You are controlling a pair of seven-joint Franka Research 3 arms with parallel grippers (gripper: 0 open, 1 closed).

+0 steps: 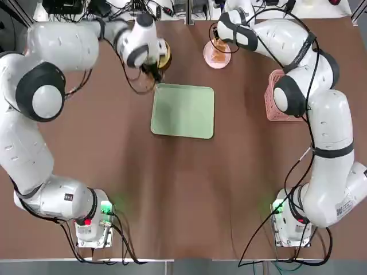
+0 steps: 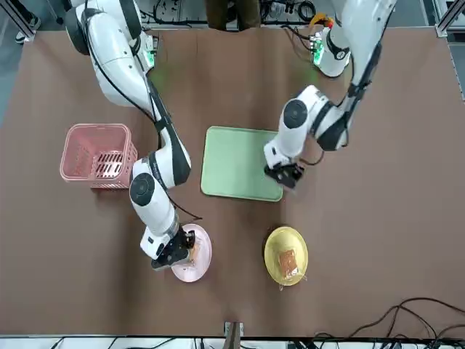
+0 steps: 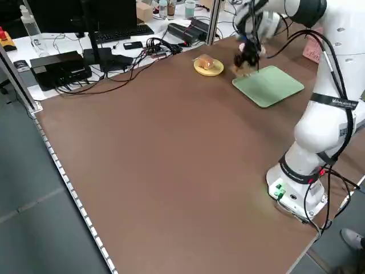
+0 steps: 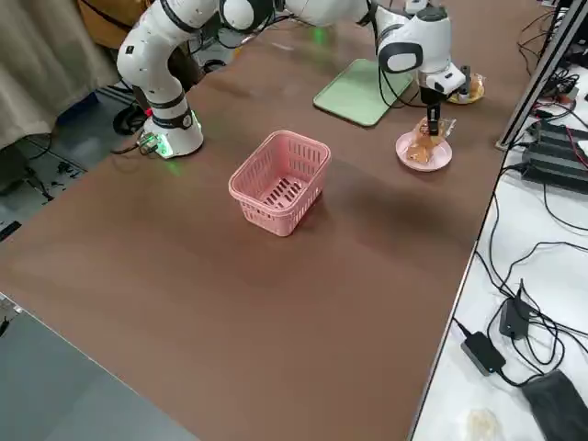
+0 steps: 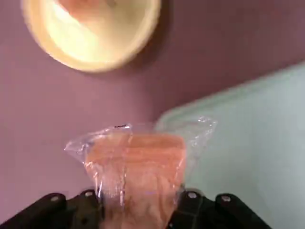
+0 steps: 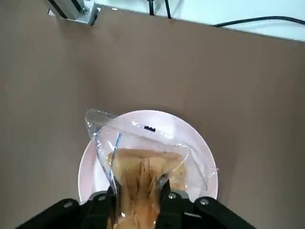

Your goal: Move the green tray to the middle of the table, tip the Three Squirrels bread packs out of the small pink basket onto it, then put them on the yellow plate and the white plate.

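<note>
— What do the arms look like?
— Glossy white rounded shells with black joint bands, grey end caps and black cables looped alongside.
— The bases?
— Each glows green, the left one red too.
— The left pincer (image 5: 138,210) and right pincer (image 6: 138,202)?
— Black fingers.

We can't read any text in these views. The bread pack (image 6: 143,167) over the white plate (image 6: 200,157) carries a small dark mark on its clear wrap, too small for us to make out. Same on the pack (image 5: 136,164) seen from the left wrist: a short dark mark at the wrap's edge, illegible. The right arm (image 1: 330,172) has a small label near its base, unreadable. No legible brand, number or sign on the green tray (image 1: 183,110) or pink basket (image 4: 280,179).
</note>
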